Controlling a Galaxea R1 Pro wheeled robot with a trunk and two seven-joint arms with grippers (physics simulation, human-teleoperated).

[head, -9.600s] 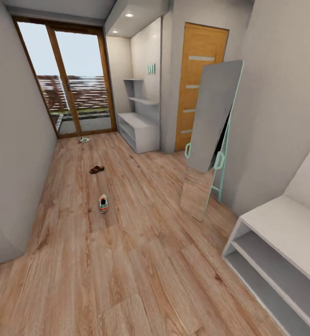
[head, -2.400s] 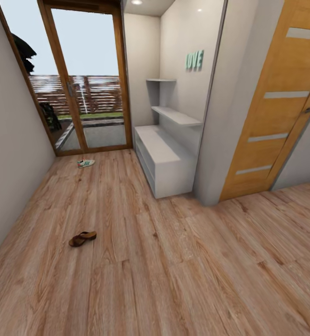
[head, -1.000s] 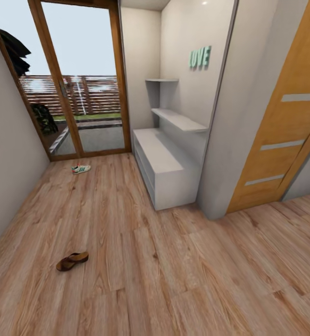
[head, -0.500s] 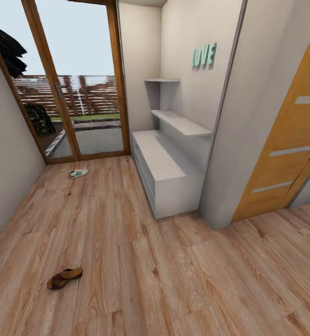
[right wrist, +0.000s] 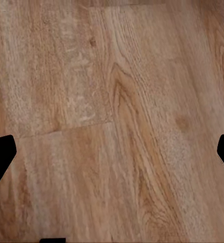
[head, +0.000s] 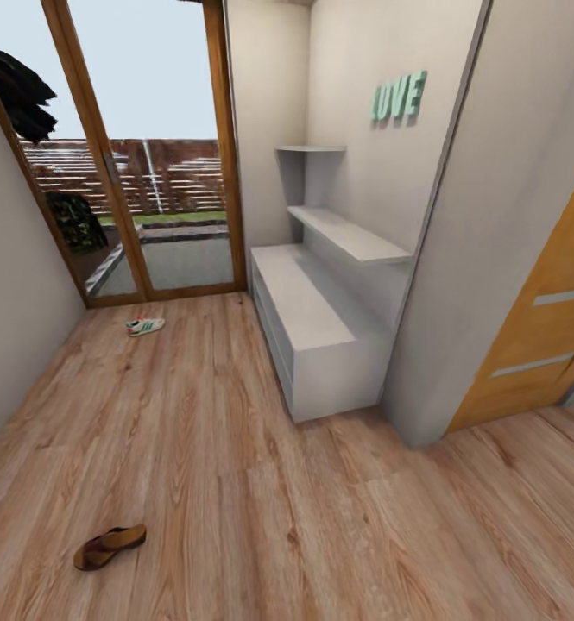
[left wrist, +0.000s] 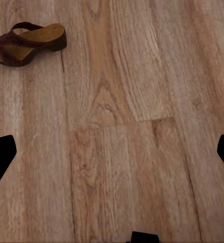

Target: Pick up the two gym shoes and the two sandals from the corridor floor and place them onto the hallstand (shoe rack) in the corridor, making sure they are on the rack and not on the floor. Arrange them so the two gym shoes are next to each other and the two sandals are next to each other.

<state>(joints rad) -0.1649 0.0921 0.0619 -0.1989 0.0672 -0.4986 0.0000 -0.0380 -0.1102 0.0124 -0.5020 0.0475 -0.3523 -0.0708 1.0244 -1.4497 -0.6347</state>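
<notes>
One brown sandal [head: 110,547] lies on the wood-grain corridor floor [head: 235,483] at the near left. It also lies ahead of my left gripper [left wrist: 112,157] as a brown sandal [left wrist: 28,43], well apart from the fingers. A white gym shoe [head: 145,326] with green stripes rests far off by the glass door. The pale grey hallstand [head: 317,319], with bench top and stepped upper shelves, stands against the right wall, nothing on it. Both grippers hang over bare floor, the right gripper [right wrist: 112,157] too, fingers spread wide and holding nothing. The other shoe and sandal are out of view.
A wood-framed glass door [head: 140,164] closes the corridor's far end. A grey wall [head: 10,302] runs along the left. An orange door [head: 545,345] sits at the right, beyond a grey wall corner [head: 451,302]. Teal letters [head: 399,97] hang above the hallstand.
The camera has rolled forward along the corridor: the hallstand and door look larger and the sandal has slid lower in the picture. No shoe has shifted on the floor.
</notes>
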